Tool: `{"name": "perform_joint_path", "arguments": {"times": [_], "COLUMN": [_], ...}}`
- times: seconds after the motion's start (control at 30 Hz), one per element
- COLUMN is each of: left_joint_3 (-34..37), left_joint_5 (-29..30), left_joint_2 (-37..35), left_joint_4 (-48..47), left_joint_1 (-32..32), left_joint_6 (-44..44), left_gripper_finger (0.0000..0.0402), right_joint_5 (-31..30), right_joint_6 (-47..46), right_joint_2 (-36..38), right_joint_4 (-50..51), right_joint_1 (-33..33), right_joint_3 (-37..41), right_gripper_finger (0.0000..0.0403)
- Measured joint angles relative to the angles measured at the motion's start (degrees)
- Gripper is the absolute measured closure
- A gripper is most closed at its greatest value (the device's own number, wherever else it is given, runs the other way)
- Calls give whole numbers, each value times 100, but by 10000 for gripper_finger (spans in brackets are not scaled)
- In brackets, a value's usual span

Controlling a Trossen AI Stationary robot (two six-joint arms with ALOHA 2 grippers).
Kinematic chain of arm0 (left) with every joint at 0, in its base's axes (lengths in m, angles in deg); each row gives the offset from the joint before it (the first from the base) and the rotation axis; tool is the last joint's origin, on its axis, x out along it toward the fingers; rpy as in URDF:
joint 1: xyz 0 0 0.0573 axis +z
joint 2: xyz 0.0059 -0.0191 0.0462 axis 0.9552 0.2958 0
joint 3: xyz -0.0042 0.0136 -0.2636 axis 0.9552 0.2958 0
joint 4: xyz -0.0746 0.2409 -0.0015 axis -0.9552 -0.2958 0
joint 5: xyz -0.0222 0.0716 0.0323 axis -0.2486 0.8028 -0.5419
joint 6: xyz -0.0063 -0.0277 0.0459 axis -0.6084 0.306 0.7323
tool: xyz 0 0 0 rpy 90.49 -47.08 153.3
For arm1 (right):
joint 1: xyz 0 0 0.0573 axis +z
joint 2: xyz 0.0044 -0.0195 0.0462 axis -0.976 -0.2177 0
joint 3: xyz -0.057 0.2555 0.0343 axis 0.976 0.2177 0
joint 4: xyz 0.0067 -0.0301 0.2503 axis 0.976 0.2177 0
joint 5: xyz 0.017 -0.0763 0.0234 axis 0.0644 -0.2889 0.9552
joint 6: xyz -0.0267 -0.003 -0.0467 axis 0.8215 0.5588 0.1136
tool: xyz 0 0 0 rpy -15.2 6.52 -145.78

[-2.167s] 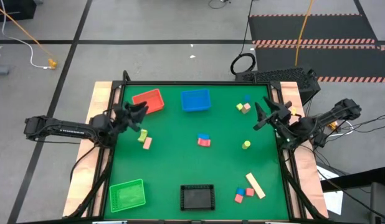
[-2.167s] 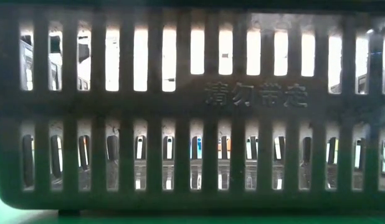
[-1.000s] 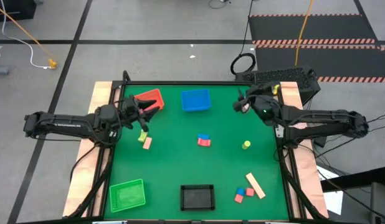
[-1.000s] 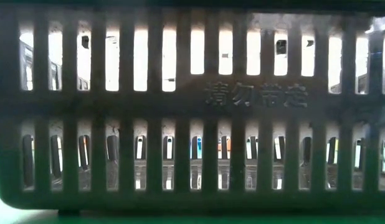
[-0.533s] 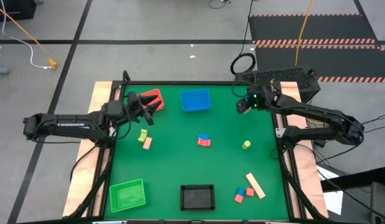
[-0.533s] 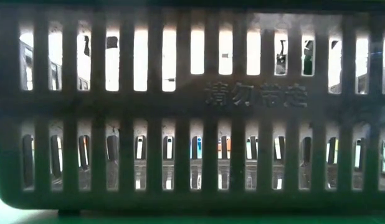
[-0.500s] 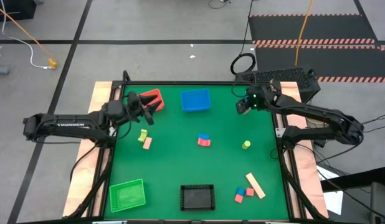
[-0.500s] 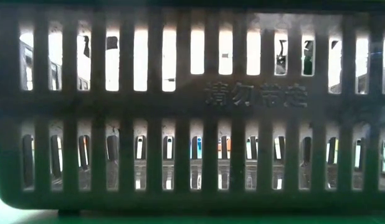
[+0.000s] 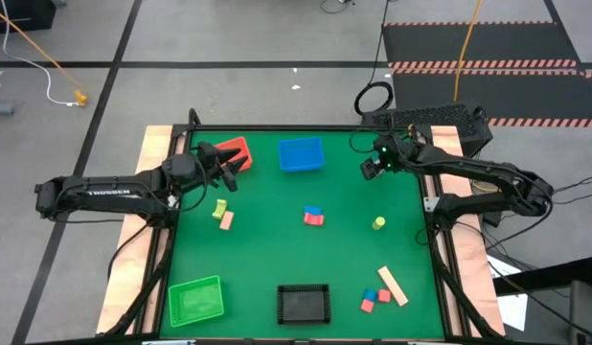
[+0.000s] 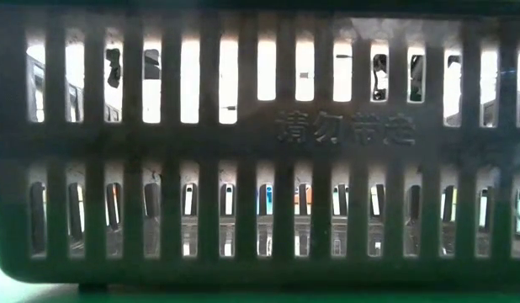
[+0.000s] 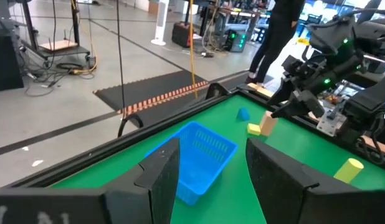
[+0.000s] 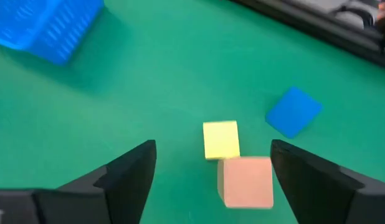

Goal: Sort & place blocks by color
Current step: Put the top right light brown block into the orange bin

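The right tool (image 12: 208,165), wide open and empty, should centre over the small yellow wooden cube (image 12: 221,139) near the counter's far right corner, clear of the touching pink cube (image 12: 246,180).

We are looking straight into the side wall of a dark slotted plastic basket (image 10: 260,168), which fills nearly the whole frame. Two rows of upright slots cut through it, and raised moulded characters (image 10: 344,129) sit between the rows, right of centre. Bright light comes through the upper slots, where dark arm parts (image 10: 114,66) show at left and more (image 10: 379,76) at right. A sliver of green worktop (image 10: 7,282) shows at the bottom edge.
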Motion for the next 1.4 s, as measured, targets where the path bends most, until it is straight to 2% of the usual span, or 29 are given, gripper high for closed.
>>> {"name": "perform_joint_path", "arguments": {"times": [0.1, 0.2, 0.6, 0.77, 0.93, 1.07, 1.17, 1.27, 1.4], "left_joint_3": [0, 0, 0, 0, 2, 2, 4, 8, 9], "left_joint_5": [0, 0, 0, 0, 1, -7, -258, -549, -637], "left_joint_2": [0, 0, 0, 0, -1, 141, 379, 739, 1321], "left_joint_4": [0, 2, -39, -39, -91, -129, -76, 41, 765], "left_joint_1": [0, -1, 0, 0, 0, -27, -69, -144, -256], "left_joint_6": [0, 0, 24, 28, 4, 11, 380, 803, 1315], "left_gripper_finger": [218, 218, 218, 218, 218, 218, 218, 218, 218], "right_joint_5": [-65, -440, -440, -438, -450, -456, -447, -353, 178], "right_joint_6": [-96, -118, -120, -101, -68, 30, 33, 50, 37], "right_joint_2": [-135, -281, -977, -1087, -1073, -1074, -1034, -845, -486], "right_joint_4": [96, 136, 40, 16, -14, -61, -256, -727, -1682], "right_joint_1": [0, 2, 0, 0, 0, 0, 0, 0, 38], "right_joint_3": [0, 2, 3, 4, 4, 4, 8, 9, 9], "right_gripper_finger": [89, 91, 127, 185, 288, 290, 290, 290, 290]}}
